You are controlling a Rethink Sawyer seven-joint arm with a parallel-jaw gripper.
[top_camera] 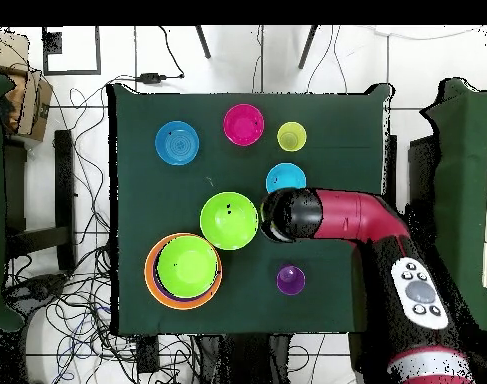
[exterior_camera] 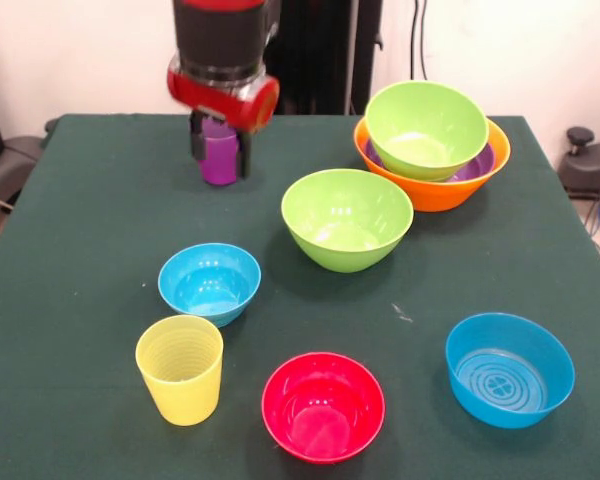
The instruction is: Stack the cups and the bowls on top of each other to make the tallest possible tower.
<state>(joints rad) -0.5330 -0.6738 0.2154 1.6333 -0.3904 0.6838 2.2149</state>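
The translucent purple plastic cup (exterior_camera: 218, 160) stands upright near the far edge of the green-covered bench (exterior_camera: 80, 260), beyond the open black fingers of the red and black tool (exterior_camera: 219, 150), which does not touch it. Off to one side, a lime green plastic bowl (exterior_camera: 426, 128) sits nested in a shallow purple bowl (exterior_camera: 477, 165) inside the large orange bowl (exterior_camera: 435, 190). Another lime green bowl (exterior_camera: 347, 218) stands just beside that pile.
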